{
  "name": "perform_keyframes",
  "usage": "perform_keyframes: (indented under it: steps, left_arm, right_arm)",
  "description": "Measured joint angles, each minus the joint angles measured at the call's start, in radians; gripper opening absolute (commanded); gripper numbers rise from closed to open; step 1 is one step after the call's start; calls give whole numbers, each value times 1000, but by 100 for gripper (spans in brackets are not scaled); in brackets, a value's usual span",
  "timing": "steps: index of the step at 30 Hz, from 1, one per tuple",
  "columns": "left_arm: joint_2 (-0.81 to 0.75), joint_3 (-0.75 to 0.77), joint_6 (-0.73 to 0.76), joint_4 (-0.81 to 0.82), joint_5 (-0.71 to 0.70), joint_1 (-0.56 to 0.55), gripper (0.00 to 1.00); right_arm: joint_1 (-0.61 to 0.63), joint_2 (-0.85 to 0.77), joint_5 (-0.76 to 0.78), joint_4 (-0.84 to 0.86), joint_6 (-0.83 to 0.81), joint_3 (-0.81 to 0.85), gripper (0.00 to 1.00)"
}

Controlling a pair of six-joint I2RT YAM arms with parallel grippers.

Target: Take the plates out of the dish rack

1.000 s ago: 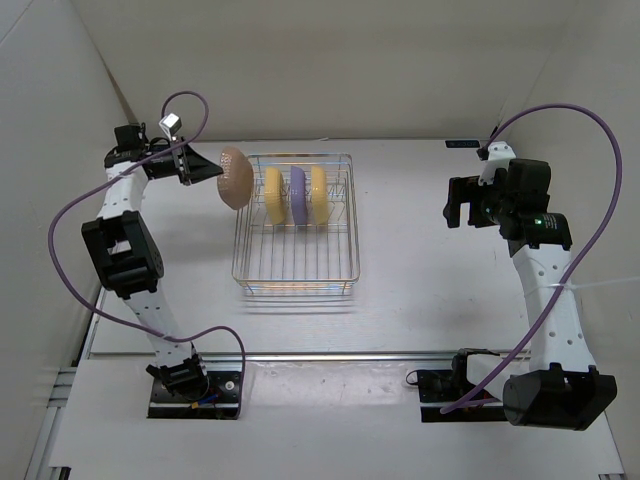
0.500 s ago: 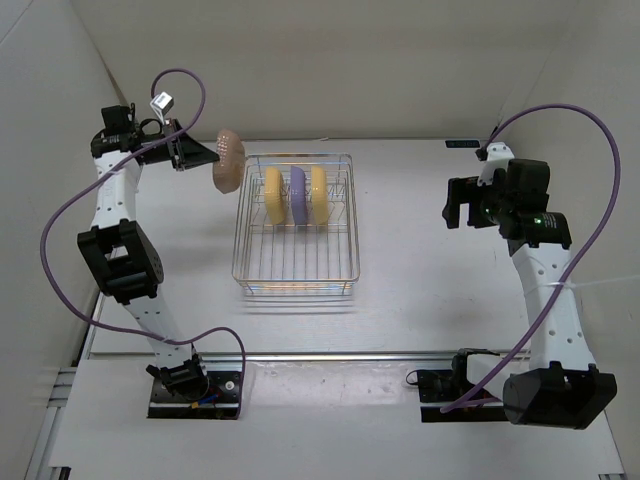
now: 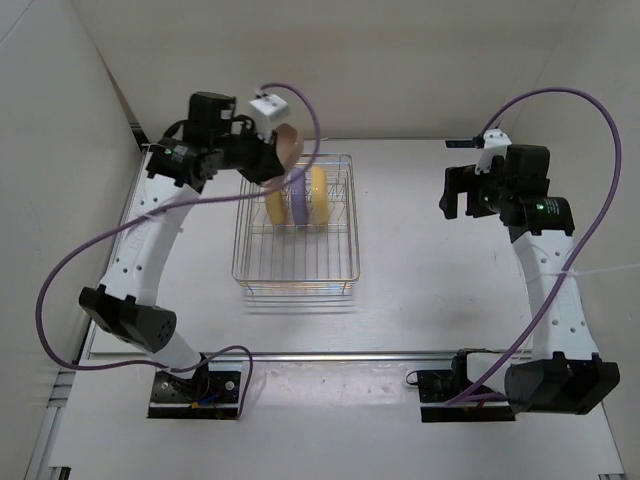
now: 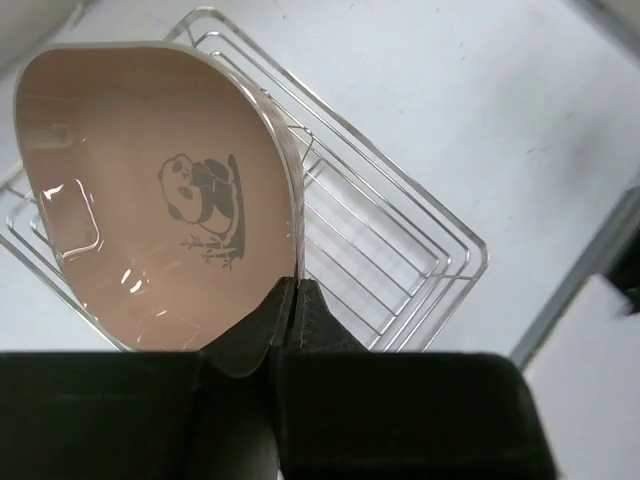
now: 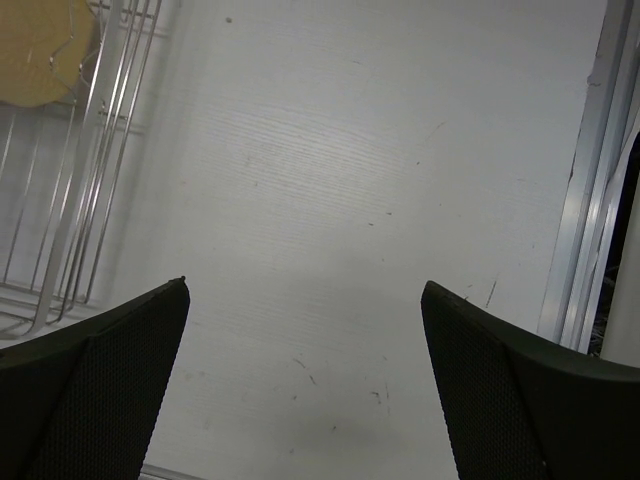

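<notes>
My left gripper [image 3: 272, 160] is shut on the rim of the tan-pink plate [image 3: 290, 146] and holds it in the air over the far left corner of the dish rack [image 3: 297, 268]. In the left wrist view the plate [image 4: 150, 190] shows a panda print, pinched at its edge by my left gripper [image 4: 294, 290], with the rack [image 4: 400, 260] below. A yellow plate [image 3: 274, 203], the purple plate [image 3: 297, 197] and a second yellow plate [image 3: 318, 194] stand upright in the rack. My right gripper [image 3: 455, 195] is open and empty, right of the rack, above bare table [image 5: 305, 290].
White walls close the table on the left and at the back. The rack's right side [image 5: 75, 200] and a yellow plate [image 5: 40, 50] show at the left of the right wrist view. A metal rail [image 5: 585, 200] runs along the right.
My left arm has swung right and up, carrying the tan-pink plate from left of the rack to above its far left corner. The right arm has barely shifted.
</notes>
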Motion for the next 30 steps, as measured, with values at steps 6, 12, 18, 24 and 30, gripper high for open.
perform_keyframes:
  steps: [6,12,18,24,30]
  left_arm:
    - [-42,-53,139,18,-454,-357,11]
    - [-31,-271,299,53,-865,-639,11]
    - [-9,-385,441,99,-1099,-838,11]
    - [29,-379,520,163,-1213,-941,11]
    - [95,-357,563,201,-1264,-1004,11]
  right_arm:
    - [-4,48,-77,-16,53,77,100]
    - [-14,151,-217,-76,101,237,95]
    - [42,203,-258,-112,100,374,95]
    - [154,241,-269,-137,85,415,92]
    - [203,286,-270,-153,71,410,85]
